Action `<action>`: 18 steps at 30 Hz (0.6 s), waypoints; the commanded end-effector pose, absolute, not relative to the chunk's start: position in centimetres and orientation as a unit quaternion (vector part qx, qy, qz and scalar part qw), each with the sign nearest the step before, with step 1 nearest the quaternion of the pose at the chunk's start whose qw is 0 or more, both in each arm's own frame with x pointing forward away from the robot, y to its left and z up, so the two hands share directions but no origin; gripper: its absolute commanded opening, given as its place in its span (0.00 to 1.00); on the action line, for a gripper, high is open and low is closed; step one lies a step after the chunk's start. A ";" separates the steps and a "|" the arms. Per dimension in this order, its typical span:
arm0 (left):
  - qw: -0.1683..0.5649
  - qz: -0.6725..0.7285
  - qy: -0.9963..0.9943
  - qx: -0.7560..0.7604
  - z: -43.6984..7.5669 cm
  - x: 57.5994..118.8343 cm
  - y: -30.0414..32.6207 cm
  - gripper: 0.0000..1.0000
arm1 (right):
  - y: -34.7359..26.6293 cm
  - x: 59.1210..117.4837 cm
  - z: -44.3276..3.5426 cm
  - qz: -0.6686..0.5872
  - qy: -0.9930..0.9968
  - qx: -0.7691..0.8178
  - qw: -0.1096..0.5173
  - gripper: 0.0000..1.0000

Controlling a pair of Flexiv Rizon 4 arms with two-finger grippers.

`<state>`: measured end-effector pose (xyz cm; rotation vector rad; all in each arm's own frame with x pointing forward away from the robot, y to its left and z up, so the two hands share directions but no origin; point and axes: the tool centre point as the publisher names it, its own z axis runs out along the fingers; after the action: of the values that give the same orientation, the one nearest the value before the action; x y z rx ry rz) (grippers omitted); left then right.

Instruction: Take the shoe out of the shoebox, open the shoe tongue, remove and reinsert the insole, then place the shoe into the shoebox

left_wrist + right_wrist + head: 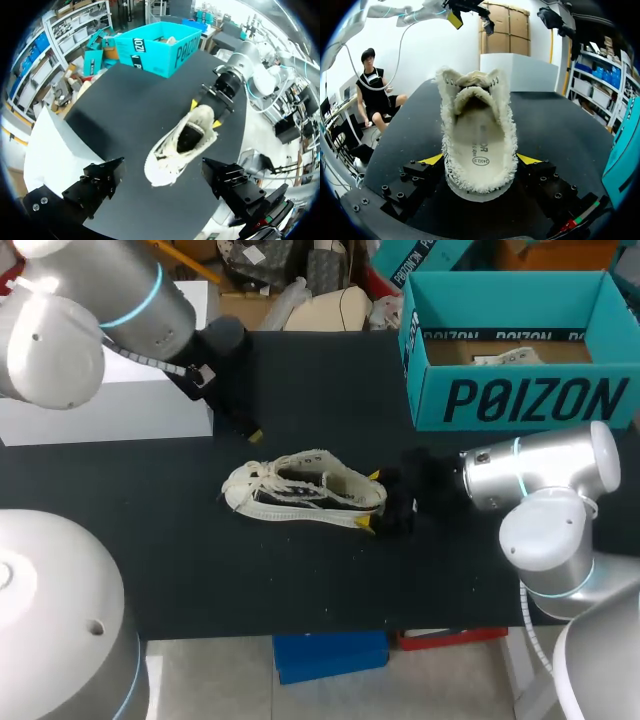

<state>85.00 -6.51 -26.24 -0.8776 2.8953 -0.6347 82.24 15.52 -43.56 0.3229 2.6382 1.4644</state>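
Observation:
A cream low-top shoe point(300, 492) with frayed edges lies on its sole on the black table point(300, 580), toe to the left. My right gripper point(371, 502) is shut on its heel, one yellow tip on each side. In the right wrist view the shoe point(477, 130) stands between the fingers, its mouth wide and the insole point(479, 142) lying inside. My left gripper point(228, 405) hangs open above the table behind the shoe, holding nothing. From the left wrist the shoe point(182, 142) lies below and ahead of the left gripper point(165, 185). The teal shoebox point(520, 400) stands open at the back right.
A white box point(110, 405) sits at the table's left side, under my left arm. The other cream shoe lies inside the shoebox. Bare black table surface stretches in front of the shoe up to the near edge.

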 end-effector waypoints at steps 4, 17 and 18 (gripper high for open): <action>0.105 0.002 0.810 -0.577 -26.5 85.1 -7.6 1.00 | 15.8 82.2 -43.7 0.481 0.869 0.108 0.054 0.00; 0.143 0.060 0.777 -0.610 -27.2 83.7 -9.7 1.00 | 15.8 82.2 -43.7 0.481 0.869 0.108 0.054 0.00; 0.147 0.053 0.777 -0.610 -27.3 83.4 -10.1 1.00 | 15.8 82.2 -43.7 0.481 0.869 0.108 0.054 0.00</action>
<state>83.42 -8.29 -26.72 -1.6245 2.5919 -0.2594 82.24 15.52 -43.56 0.3231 2.6383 1.4642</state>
